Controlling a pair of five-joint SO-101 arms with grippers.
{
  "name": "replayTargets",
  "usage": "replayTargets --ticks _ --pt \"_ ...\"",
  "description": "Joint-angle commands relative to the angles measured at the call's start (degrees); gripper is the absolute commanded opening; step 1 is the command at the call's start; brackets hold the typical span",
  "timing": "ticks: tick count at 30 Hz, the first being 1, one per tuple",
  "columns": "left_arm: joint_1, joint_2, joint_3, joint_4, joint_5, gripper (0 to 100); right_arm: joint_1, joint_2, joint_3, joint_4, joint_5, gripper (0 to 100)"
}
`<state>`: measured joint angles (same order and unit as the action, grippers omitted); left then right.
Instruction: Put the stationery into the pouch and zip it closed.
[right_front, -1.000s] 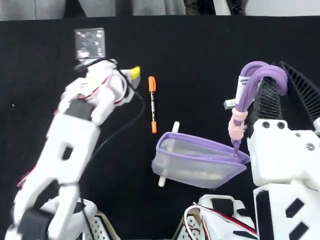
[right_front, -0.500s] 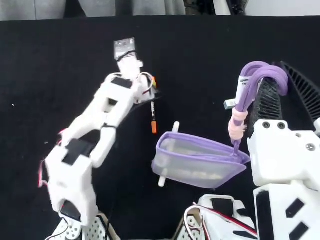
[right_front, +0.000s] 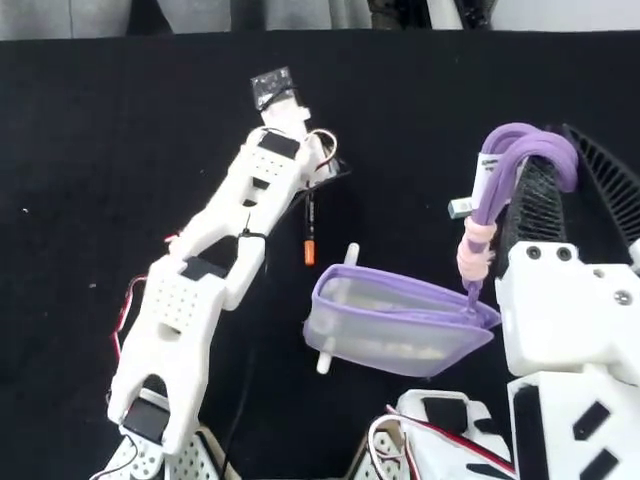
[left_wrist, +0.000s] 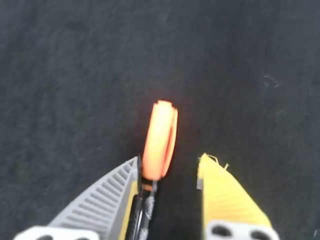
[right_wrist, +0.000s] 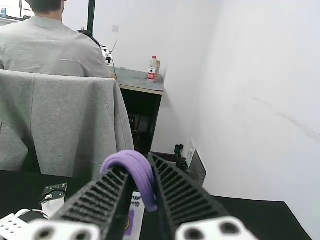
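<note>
Left hand (left_wrist: 170, 167), fingers apart, straddles the orange pen (left_wrist: 160, 140) lying on the black desk (right_front: 90, 150), upper centre of the high view; right hand (right_wrist: 136, 167) clamps the purple strap (right_wrist: 142, 182) above the open pouch (right_front: 395, 325), lower right.

Two arms stand at one black table (right_front: 80, 150): the left arm (right_front: 215, 270) and the right arm (right_front: 570, 330). That makes two grippers, the left gripper (left_wrist: 169, 162) and the right gripper (right_wrist: 136, 167), each with two fingers. I count one orange pen (right_front: 309, 235) out on the table. There is one purple pouch (right_front: 400, 320), with one purple strap (right_front: 520, 150) and one small white tag (right_front: 460, 207) on that strap. Two white ends (right_front: 350, 253) stick out of the pouch, one on each side; whether they belong to one pen or two, I cannot tell. On the desk behind stand two bottles (right_wrist: 153, 68).
</note>
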<state>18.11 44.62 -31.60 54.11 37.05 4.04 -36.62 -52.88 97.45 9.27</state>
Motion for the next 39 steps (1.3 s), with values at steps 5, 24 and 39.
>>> replayTargets --ticks 5,24,39 --pt "-0.66 2.37 -6.81 0.35 0.79 18 0.00 1.19 0.40 -1.14 0.53 1.1" --pt "-0.40 2.99 -6.37 0.26 0.70 15 0.00 1.10 0.40 -1.05 0.62 1.1" --pt "0.04 4.22 -14.90 10.73 0.53 3 0.00 1.10 0.13 -1.05 0.62 1.1"
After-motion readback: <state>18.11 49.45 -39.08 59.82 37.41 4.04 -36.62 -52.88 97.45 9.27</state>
